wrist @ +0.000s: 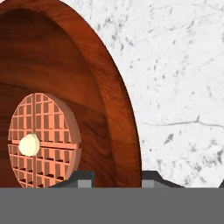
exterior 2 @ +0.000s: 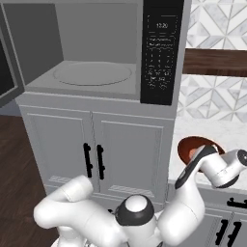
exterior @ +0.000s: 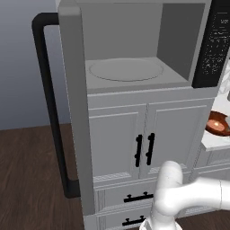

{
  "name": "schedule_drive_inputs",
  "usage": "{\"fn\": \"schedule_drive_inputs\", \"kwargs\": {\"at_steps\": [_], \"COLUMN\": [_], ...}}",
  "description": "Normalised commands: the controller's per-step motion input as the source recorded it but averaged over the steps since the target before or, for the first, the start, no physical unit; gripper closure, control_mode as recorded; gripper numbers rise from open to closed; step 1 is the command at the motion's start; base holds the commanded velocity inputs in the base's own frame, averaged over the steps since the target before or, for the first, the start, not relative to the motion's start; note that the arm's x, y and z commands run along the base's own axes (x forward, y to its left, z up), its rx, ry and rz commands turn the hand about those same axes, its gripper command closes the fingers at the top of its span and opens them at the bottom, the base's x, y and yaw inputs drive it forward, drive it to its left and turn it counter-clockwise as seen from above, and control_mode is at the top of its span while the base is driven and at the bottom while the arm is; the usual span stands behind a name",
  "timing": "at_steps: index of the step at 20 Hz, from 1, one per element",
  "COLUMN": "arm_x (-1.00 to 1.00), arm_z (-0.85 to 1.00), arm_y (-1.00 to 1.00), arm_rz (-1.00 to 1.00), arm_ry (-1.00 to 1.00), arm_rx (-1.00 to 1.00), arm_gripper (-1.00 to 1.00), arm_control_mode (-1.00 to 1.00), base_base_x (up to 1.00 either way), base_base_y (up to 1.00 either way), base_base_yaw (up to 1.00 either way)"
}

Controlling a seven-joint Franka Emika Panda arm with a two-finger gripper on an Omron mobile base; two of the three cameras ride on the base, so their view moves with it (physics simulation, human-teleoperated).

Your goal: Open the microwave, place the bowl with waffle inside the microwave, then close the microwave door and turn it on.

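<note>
Bowl (wrist: pixel 87 87) rim sat pinched between the two fingers (wrist: pixel 81 178), the waffle (wrist: pixel 43 140) lying inside it. It rested on the marble worktop (wrist: pixel 183 87), right of the microwave (exterior 2: pixel 96 72). The door (exterior: pixel 74 112) stood swung wide open.

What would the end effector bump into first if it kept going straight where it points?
Probably the bowl: its reddish-brown rim sits right between the end effector fingertips. The white marble counter lies under it. Depth is hard to judge here.
</note>
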Motion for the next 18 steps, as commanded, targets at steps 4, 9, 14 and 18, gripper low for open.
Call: {"fn": "schedule_drive_inputs", "kwargs": {"at_steps": [4, 9, 14, 18], "arm_x": [-0.52, -0.88, -1.0, -1.0], "arm_z": [0.65, 0.89, 0.82, 0.99], "arm_y": [-0.19, -0.18, -0.01, 0.19], "arm_rz": [-0.1, -0.1, -0.03, 0.0], "arm_ry": [-0.05, -0.09, -0.18, -0.16], "arm_rx": [0.0, 0.0, -0.02, -0.05], "arm_gripper": [1.0, 1.0, 1.0, 1.0], "arm_control_mode": [-1.0, -1.0, -1.0, -1.0], "base_base_x": [0.0, 0.0, 0.0, 0.0], "base_base_y": [0.0, 0.0, 0.0, 0.0], "base_base_yaw": [0.0, 0.0, 0.0, 0.0]}}
